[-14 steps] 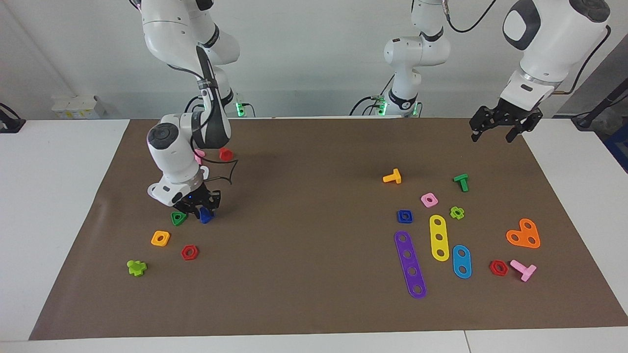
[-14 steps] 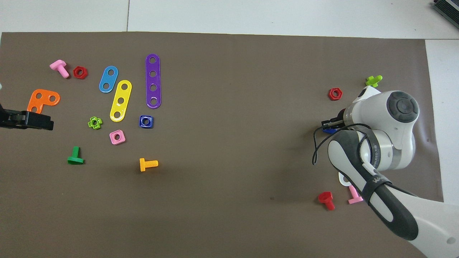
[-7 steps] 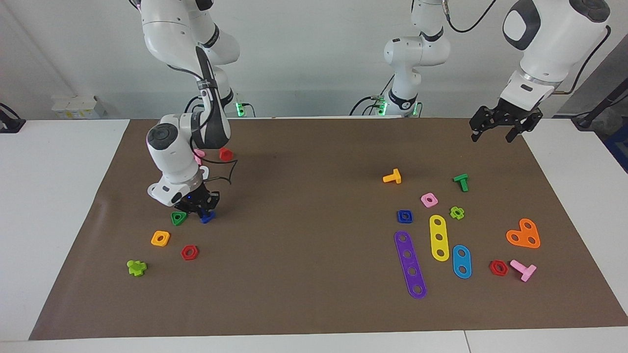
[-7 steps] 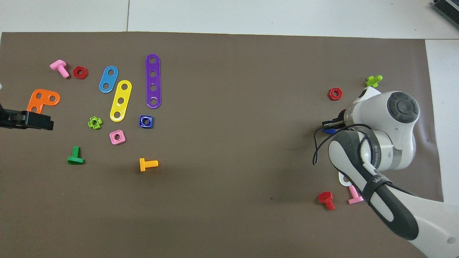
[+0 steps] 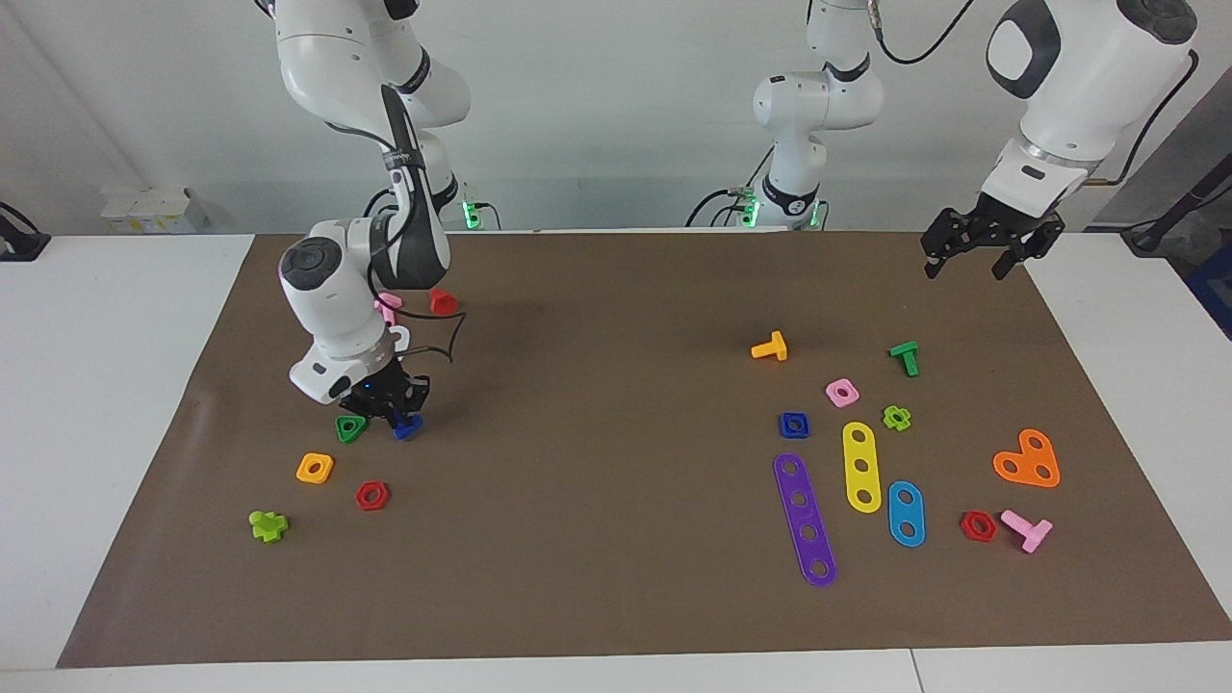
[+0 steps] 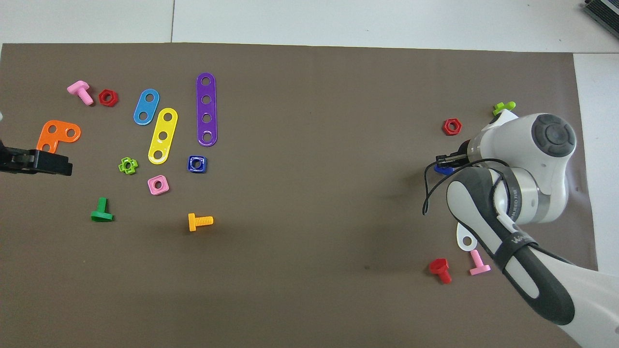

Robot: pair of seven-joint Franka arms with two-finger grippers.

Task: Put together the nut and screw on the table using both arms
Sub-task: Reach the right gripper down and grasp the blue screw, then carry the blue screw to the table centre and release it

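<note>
Facing view: the right gripper [image 5: 395,409] stands low on the counter [image 5: 597,597], clamped on the blue screw [image 5: 406,426] at its 5 o'clock tip, while the left gripper [image 5: 991,245] hangs spread apart.

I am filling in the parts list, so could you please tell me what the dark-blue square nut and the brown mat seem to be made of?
The dark-blue square nut with a round centre hole looks like moulded plastic: saturated uniform colour, rounded corners, faint sheen. The large brown rectangular mat looks like matte paper, flat and thin, with a slight crease near the right arm's end; thin card cannot be ruled out.
</note>
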